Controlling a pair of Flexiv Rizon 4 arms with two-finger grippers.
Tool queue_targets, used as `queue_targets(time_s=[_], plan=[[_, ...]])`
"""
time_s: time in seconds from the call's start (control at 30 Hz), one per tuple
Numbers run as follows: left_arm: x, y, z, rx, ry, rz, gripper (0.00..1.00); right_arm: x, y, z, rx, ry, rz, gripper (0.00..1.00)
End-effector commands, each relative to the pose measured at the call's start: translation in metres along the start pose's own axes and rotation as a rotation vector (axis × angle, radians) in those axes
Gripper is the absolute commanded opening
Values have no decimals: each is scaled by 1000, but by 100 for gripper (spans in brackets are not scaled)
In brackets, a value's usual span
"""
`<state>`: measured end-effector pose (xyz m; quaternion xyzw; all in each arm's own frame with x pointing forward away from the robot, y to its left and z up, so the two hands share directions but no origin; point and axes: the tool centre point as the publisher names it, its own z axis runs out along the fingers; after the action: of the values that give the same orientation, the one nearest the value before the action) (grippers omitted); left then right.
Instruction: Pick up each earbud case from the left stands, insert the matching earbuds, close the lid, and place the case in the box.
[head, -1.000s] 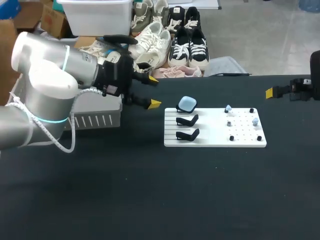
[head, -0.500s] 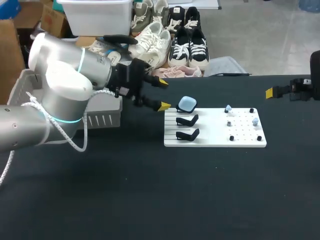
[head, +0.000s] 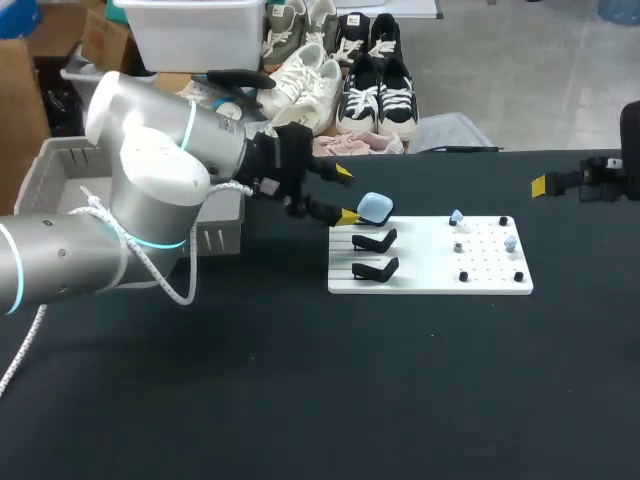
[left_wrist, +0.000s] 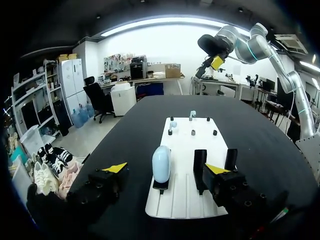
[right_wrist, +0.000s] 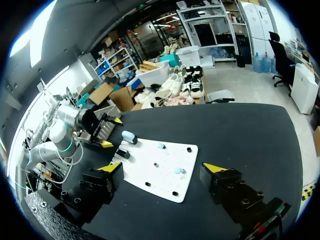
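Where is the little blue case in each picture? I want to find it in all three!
Head view: the case sits at the left end of the white board, just past the left claw.
Left wrist view: the case stands just ahead of the open claw, on the board's near end.
Right wrist view: the case is far off, at the board's far corner.
Shared landmark: the white board.

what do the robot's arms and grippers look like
The left arm has rounded white and silver-grey housings, a glowing cyan ring at its joints, and a white cable looped along it. The left gripper is black and blocky, its two fingers tipped bright yellow. The right gripper is the same black with yellow tips.
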<state>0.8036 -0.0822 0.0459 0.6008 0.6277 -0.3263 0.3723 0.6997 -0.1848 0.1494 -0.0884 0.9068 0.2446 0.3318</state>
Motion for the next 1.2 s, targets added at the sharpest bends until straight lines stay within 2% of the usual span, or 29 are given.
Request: queue_targets(time_s=[0.03,0.57,1.07,1.2], plan=[[0,7,8,19,12,-11,100,0,-1,0,-2,2,-1,100],[6,12,31,16,37,-40,100,0,-1,0,-2,2,-1,100],[10,14,36,11,49,-47,89,0,-1,0,-2,2,-1,100],[10,14,38,7,53,-43,95,0,-1,0,-2,2,-1,100]])
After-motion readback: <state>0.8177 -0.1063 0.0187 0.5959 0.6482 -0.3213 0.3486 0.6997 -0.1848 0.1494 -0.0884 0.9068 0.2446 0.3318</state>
